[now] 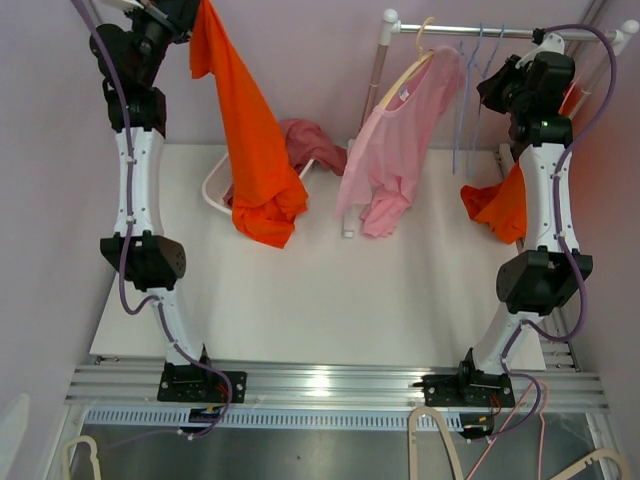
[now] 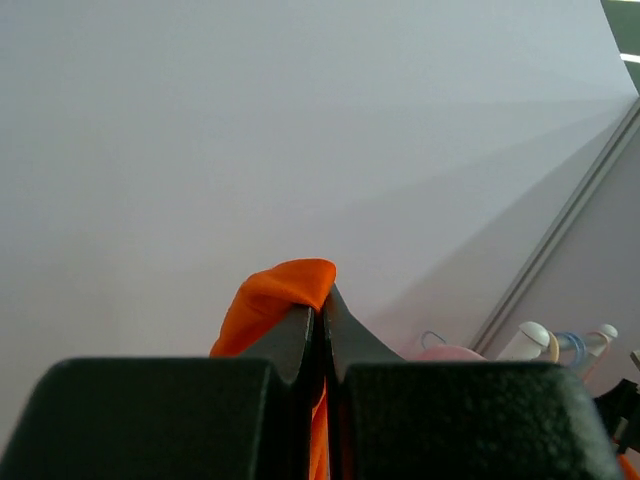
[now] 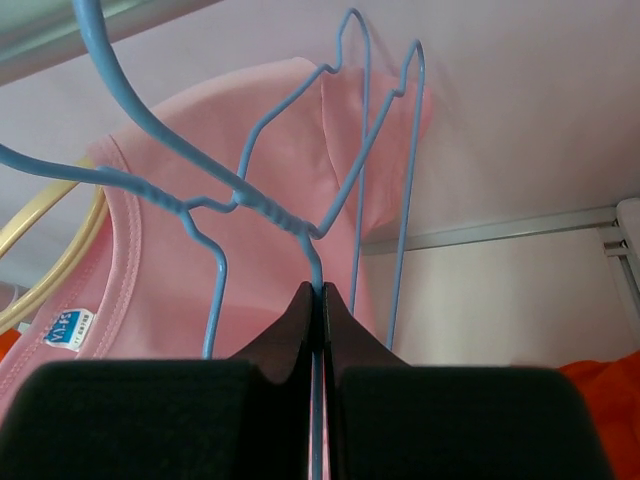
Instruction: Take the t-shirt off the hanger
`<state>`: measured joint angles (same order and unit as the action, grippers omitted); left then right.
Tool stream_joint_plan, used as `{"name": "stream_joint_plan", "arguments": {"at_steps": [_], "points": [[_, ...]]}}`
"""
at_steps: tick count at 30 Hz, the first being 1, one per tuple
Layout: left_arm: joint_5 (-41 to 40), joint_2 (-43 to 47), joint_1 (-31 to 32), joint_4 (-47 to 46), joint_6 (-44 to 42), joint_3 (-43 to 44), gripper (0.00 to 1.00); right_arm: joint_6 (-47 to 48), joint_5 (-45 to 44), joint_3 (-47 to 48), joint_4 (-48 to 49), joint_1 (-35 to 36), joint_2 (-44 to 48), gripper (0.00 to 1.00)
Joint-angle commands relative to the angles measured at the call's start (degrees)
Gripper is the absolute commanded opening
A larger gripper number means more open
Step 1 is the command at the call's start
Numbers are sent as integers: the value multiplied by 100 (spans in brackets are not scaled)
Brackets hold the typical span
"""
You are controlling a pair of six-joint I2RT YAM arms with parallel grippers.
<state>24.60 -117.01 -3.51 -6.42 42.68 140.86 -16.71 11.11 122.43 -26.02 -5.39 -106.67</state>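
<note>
The left claw (image 2: pixel 322 300) is raised high above the far left corner of the bench (image 1: pixel 300 300). Its jaws are pressed together on a fold of the orange t-shirt (image 1: pixel 255 140). In the left wrist view a small hump of orange cloth pokes out above the tips, with the plain wall (image 2: pixel 250 120) behind it. From that grip the t-shirt hangs down in a long strip and bunches at its lower end, just beside a white basket (image 1: pixel 213 190) near the far edge. Whether the bunched end touches the bench cannot be told. A dark pink cloth (image 1: pixel 315 140) spills out of the basket.

The right claw (image 3: pixel 322 292) is up near the far right corner. Its jaws are clamped on the blue wire hanger (image 3: pixel 240 200), gripping the wire just below its twisted neck. No shirt shows on that hanger. Whether its hook sits on the rail (image 1: pixel 500 30) cannot be told. One more blue hanger hangs close beside it.

A pink t-shirt (image 1: pixel 395 150) hangs on a cream hanger (image 1: pixel 415 60) from the rail, over the middle of the far edge. Some other orange cloth (image 1: pixel 497 205) hangs beside the right arm, near the right edge.
</note>
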Motion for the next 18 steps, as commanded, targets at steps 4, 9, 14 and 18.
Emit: {"name": "stream_joint_plan", "arguments": {"at_steps": [4, 9, 14, 18], "points": [[0, 564, -203, -519, -479, -48, 1, 45, 119, -175, 18, -6, 340, 0], [396, 986, -203, -729, -506, -1638, 1, 19, 93, -527, 141, 3, 559, 1], [529, 1540, 25, -589, -611, -3984, 1, -87, 171, -712, 211, 3, 692, 4], [-375, 2024, 621, -177, -1041, -5294, 1, -140, 321, -537, 115, 3, 735, 31]]}}
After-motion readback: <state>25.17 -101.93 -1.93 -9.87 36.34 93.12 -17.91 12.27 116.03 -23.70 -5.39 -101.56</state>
